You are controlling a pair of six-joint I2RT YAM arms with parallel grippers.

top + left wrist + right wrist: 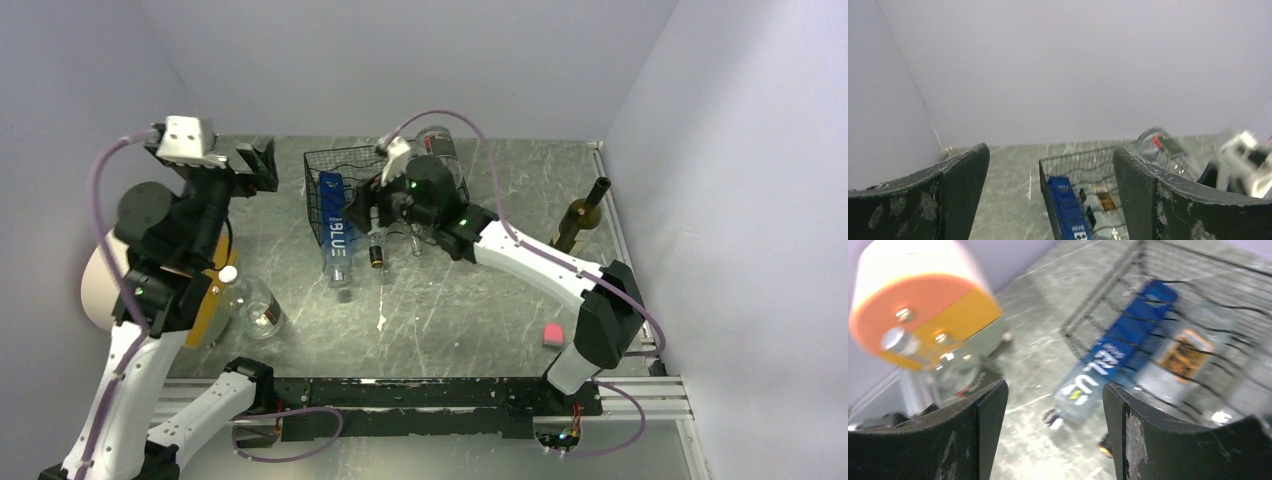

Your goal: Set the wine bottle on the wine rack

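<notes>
- At the right edge of the counter (470, 310), the wine bottle (579, 220) is seen upright, well apart from the wine rack (314, 195).
- Over the rack, the right pincer (1053, 405) is shown with jaws parted and nothing between them. A blue-labelled bottle (335, 232) and an orange-labelled bottle (1188, 347) are pictured lying on the wires beneath.
- Near the back-left corner, the left pincer (256, 162) is held raised, spread wide and empty.
- Dark glass is judged heavy, rigid, slick and breakable, and prone to swing if taken by the thin neck.
- A hold around the body just under the shoulder is judged firmest, so that tipping the bottle flat into a wavy cradle can be controlled.
</notes>
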